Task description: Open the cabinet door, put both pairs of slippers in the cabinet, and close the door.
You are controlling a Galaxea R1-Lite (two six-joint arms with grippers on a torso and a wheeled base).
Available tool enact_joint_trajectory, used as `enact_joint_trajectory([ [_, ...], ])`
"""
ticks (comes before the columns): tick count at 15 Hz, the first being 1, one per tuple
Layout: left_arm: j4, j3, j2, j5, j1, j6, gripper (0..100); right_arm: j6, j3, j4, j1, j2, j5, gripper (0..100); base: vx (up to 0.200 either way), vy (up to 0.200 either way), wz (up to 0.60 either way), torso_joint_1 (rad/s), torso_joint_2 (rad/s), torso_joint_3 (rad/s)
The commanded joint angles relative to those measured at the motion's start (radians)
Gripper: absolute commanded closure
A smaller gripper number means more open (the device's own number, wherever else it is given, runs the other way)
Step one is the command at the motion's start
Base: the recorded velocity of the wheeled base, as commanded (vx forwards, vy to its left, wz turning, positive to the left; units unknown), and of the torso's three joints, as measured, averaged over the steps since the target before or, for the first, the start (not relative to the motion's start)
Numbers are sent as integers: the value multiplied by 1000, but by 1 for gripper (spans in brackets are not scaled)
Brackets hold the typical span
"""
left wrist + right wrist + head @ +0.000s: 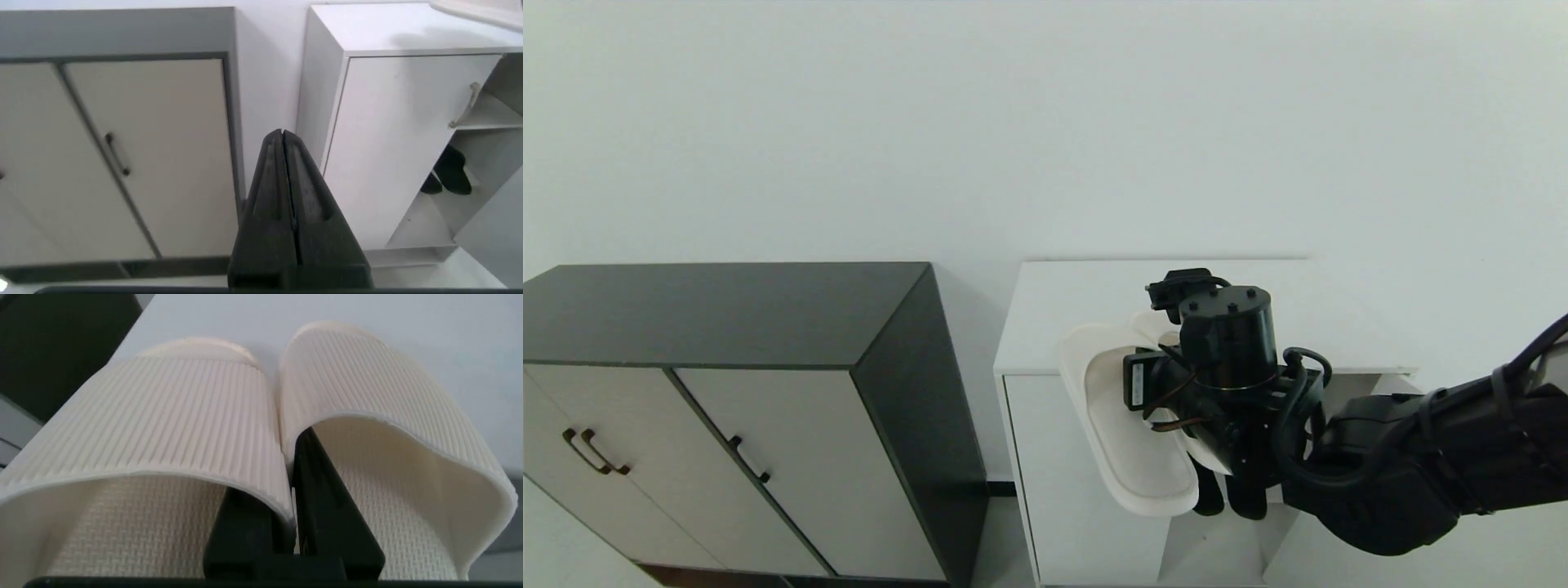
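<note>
Cream slippers (188, 416), two, clamped in the right gripper (292, 498); left gripper (283, 204) pressed together, empty.

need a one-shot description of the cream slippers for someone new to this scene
Find the white cabinet on the robot's right, beside the dark-topped cabinet. In front of its top edge the right pincer holds the cream slippers side by side in the air. Their ribbed straps set them apart from the dark pair inside that cabinet.
</note>
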Motion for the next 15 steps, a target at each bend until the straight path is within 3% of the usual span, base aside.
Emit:
enact_joint_trajectory([
  [1,0,0,0,0,0,-1,100,0,0,-1,1,7,0,100,-200,0,0,-2,2,-2],
  [6,0,0,2,0,0,-1,100,0,1,-1,1,7,-1,100,-200,0,0,3,2,1],
  [15,0,0,2,1,0,-2,100,0,24,-2,3,5,-3,100,0,0,0,0,0,0],
])
